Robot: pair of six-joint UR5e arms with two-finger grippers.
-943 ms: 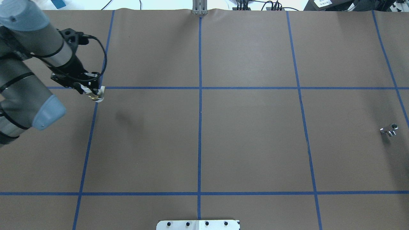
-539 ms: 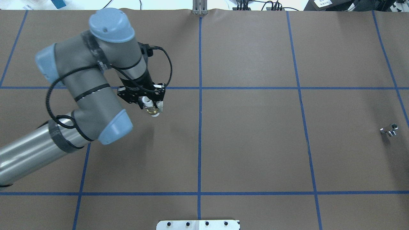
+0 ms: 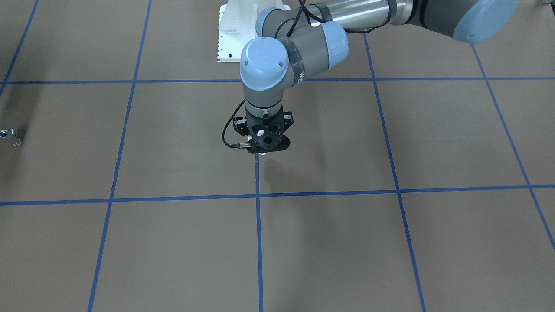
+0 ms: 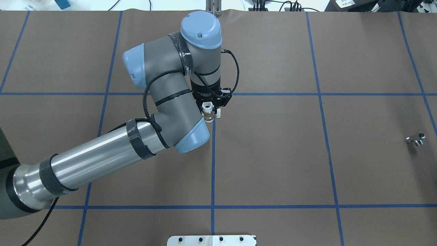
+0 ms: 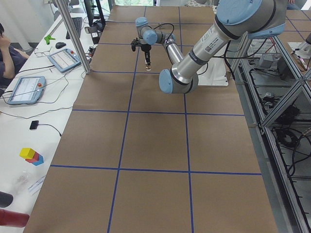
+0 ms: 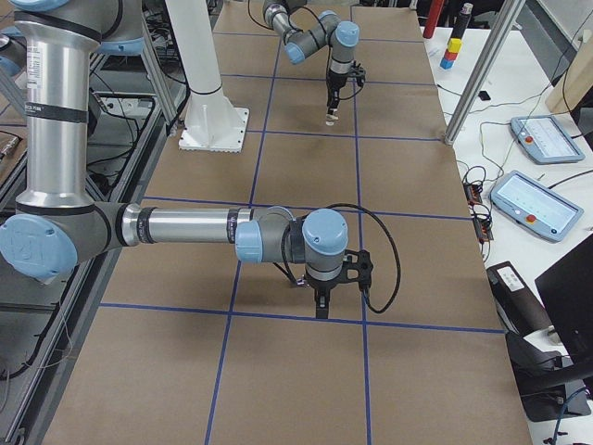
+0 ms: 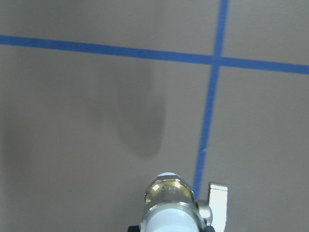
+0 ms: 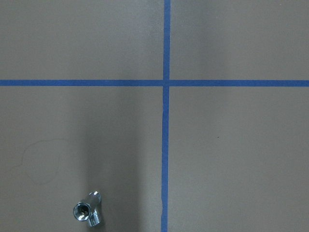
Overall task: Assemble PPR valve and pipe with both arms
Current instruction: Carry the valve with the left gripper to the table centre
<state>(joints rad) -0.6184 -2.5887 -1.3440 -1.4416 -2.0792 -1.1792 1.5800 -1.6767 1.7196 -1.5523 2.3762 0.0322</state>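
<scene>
My left gripper (image 4: 211, 111) is shut on the PPR valve (image 4: 207, 114), a white-and-brass fitting, and holds it above the table's centre line. The left wrist view shows the valve (image 7: 170, 205) with its white handle tab (image 7: 217, 203) to one side. The front-facing view shows this gripper (image 3: 263, 149) pointing down over a blue tape line. The pipe (image 4: 416, 139), a shiny silver stub, lies alone on the paper at the far right. It also shows in the front-facing view (image 3: 11, 137) and the right wrist view (image 8: 88, 214). My right gripper (image 6: 321, 304) shows only in the exterior right view, empty above the table, and I cannot tell whether it is open or closed.
Brown paper with a blue tape grid (image 4: 213, 153) covers the table. The white pedestal plate (image 4: 211, 240) sits at the robot's edge. A metal post (image 4: 213, 8) stands at the far edge. Tablets (image 6: 533, 204) and cables lie on the operators' desk beyond.
My left arm has swung from the table's left side to the centre line, carrying the valve. The pipe has not moved.
</scene>
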